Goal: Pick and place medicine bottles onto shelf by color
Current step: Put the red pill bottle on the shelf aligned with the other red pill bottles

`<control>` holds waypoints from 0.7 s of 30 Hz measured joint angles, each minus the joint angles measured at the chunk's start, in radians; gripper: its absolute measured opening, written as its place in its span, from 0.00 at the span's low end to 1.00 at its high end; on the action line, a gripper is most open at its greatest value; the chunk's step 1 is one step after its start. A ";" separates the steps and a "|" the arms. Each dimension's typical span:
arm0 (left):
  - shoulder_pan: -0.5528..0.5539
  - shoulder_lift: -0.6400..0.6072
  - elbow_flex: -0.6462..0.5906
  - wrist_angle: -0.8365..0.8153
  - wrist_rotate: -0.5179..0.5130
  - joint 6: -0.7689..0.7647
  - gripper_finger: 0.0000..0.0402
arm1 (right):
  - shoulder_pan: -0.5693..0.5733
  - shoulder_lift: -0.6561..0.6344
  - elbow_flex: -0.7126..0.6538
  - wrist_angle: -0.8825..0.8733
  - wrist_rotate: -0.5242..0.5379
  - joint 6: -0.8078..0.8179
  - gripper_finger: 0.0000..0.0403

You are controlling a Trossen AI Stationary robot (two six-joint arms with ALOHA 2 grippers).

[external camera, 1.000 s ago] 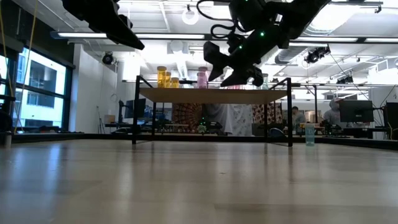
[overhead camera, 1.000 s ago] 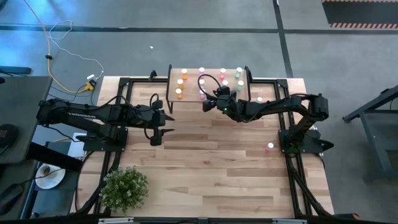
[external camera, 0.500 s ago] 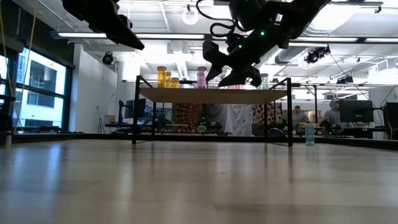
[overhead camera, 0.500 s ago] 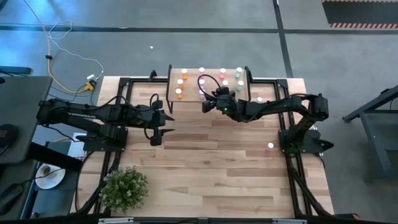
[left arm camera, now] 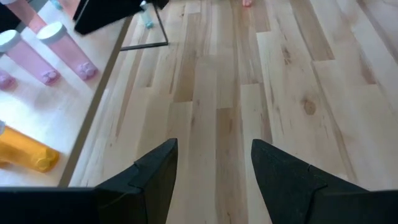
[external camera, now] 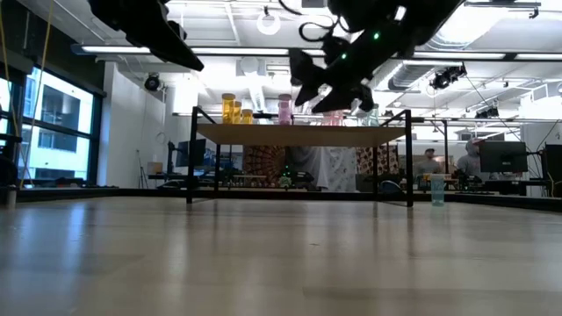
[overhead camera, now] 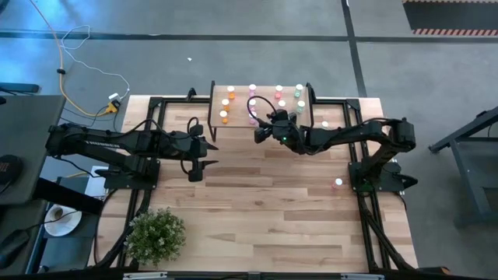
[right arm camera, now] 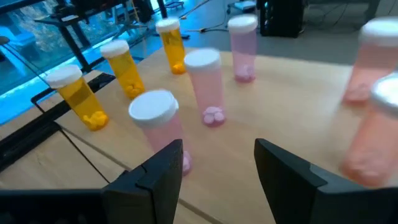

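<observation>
Right gripper (overhead camera: 263, 131) has risen higher above shelf (external camera: 299, 134), fingers apart.

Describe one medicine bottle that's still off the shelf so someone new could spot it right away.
Start at the big striped-wood table and look to its right side, near the base of the right arm. There a single small pink bottle with a white cap stands on the tabletop. Every other bottle sits in colour rows on the low shelf at the far edge, except a teal one on the table just right of it; this one stands alone.

An open-plan lab or office: exposed ducts (external camera: 413, 75) and strip lights (external camera: 132, 50) across the top of the low view, computer monitors (external camera: 502, 156) at right, tall windows (external camera: 53, 123) at left.
</observation>
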 joint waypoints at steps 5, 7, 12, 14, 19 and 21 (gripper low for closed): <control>0.000 0.000 0.000 -0.008 -0.014 0.000 0.49 | 0.032 -0.074 0.000 -0.092 0.042 -0.049 0.47; 0.000 0.000 0.000 -0.009 -0.013 -0.005 0.49 | 0.043 -0.105 0.000 -0.131 0.039 -0.071 0.47; 0.000 0.000 0.000 -0.015 -0.003 -0.027 0.49 | 0.070 -0.188 0.000 -0.238 0.033 -0.107 0.47; 0.000 0.000 0.000 -0.014 0.022 -0.040 0.49 | 0.079 -0.222 0.000 -0.291 0.028 -0.115 0.47; 0.000 0.000 0.000 -0.014 0.062 -0.075 0.49 | 0.097 -0.315 0.000 -0.430 -0.018 -0.099 0.47; 0.000 0.000 0.000 -0.014 0.066 -0.079 0.49 | 0.101 -0.351 0.000 -0.486 -0.038 -0.075 0.47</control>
